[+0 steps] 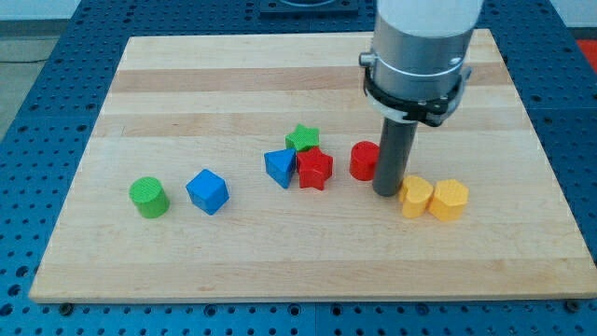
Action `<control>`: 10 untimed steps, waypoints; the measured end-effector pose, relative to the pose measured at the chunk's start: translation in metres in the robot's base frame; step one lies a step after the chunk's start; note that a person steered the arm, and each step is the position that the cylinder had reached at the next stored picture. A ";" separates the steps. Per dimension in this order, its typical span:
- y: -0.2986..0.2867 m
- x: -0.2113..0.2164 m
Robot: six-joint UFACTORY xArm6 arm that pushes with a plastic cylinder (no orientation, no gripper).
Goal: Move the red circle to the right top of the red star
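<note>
Over on the left of the board (187, 84) sits a green cylinder (149, 197), then a blue cube (207, 191). Mid-frame there's a tight cluster: blue triangle (279, 167), green star (302, 138) behind, red star (314, 169) touching both. Right of that, a bit apart, is the red circle (363, 161), with my tip (387, 191) pressed against its right side. It's just a bare rod, holding nothing. Two yellow blocks (416, 197) (449, 200) sit side by side at lower right.

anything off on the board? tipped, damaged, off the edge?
Nothing stands out. All blocks sit flat on the wooden board, none near an edge. My tip is right beside the red circle, at its lower right. The red star, blue triangle and green star are bunched together, undamaged.
</note>
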State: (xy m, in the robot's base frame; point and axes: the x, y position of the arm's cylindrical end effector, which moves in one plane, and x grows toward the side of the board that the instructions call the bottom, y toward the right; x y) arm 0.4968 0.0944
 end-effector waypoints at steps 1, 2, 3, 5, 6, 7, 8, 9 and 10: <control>0.009 -0.003; 0.009 -0.019; 0.009 -0.032; 0.031 -0.027; 0.029 -0.011; 0.005 -0.011; -0.007 -0.014; -0.014 -0.022; -0.023 -0.026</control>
State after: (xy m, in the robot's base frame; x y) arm 0.4704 0.0715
